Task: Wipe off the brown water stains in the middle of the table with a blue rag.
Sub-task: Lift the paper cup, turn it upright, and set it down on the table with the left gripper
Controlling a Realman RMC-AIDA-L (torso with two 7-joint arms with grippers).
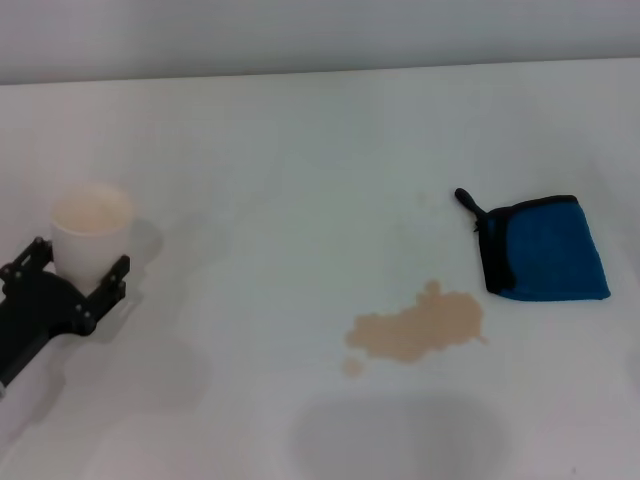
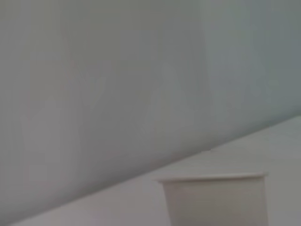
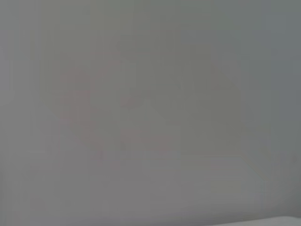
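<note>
At the tabletop's (image 1: 300, 180) right side, around three o'clock from its centre, the blue rag (image 1: 550, 250) lies flat and folded, roughly square, with a black trimmed edge along its left side. Its short black loop tab (image 1: 468, 203) sticks out from the upper left corner toward about ten o'clock; the rag's slightly longer axis runs left to right. Just off the rag's lower left corner, at about seven o'clock from it and not touching it, spreads the brown water stains (image 1: 420, 328), a light tan blotch whose long axis runs roughly from eight to two o'clock, with a small separate droplet (image 1: 352, 366) at its lower left end. Far over at nine o'clock stands a white paper cup (image 1: 91, 230), upright. The left gripper (image 1: 72, 272) sits at the cup's base with its black fingers spread apart on either side of it; whether they press the cup cannot be told. The right gripper is out of sight.
</note>
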